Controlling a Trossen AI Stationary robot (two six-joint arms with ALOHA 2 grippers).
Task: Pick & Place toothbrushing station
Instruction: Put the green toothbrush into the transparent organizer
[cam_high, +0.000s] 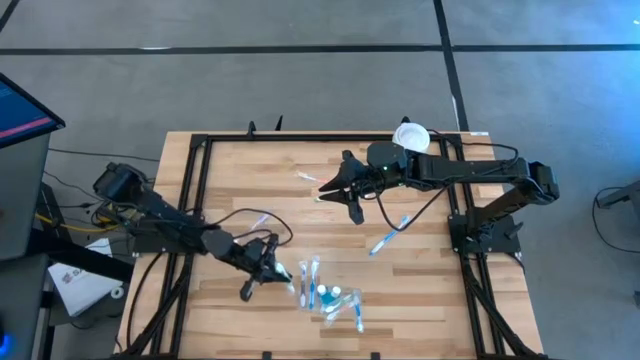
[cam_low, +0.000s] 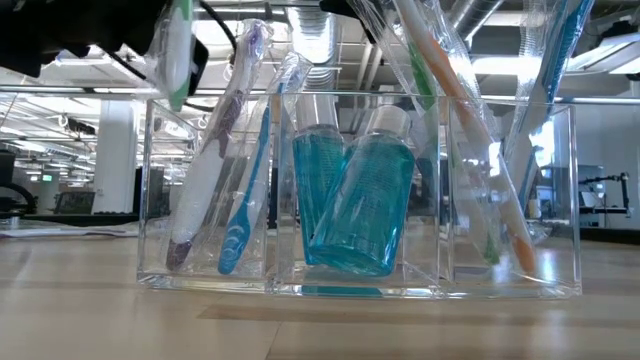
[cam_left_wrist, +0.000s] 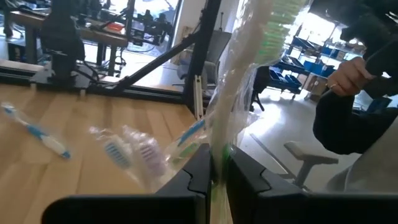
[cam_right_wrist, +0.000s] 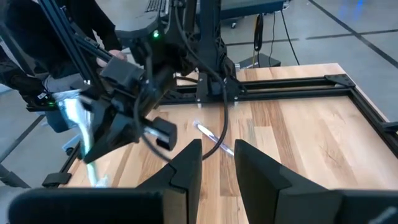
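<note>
The table (cam_high: 420, 290) top is pale wood in jointed strips with a smooth, lightly satin finish, edged by a matt black metal frame (cam_high: 195, 190). The organiser tray (cam_low: 500, 200) is clear glossy plastic with hard, polished walls. Inside it, the two teal bottles (cam_low: 360, 205) are see-through glossy plastic with white caps. The toothbrushes (cam_low: 240, 160) have smooth plastic handles and sit in thin, crinkled clear wrappers that catch the light. The green-bristled toothbrush (cam_left_wrist: 249, 81) is wrapped in the same shiny film. Both arms look like matt dark plastic or painted metal; which one is hard to say from here
</note>
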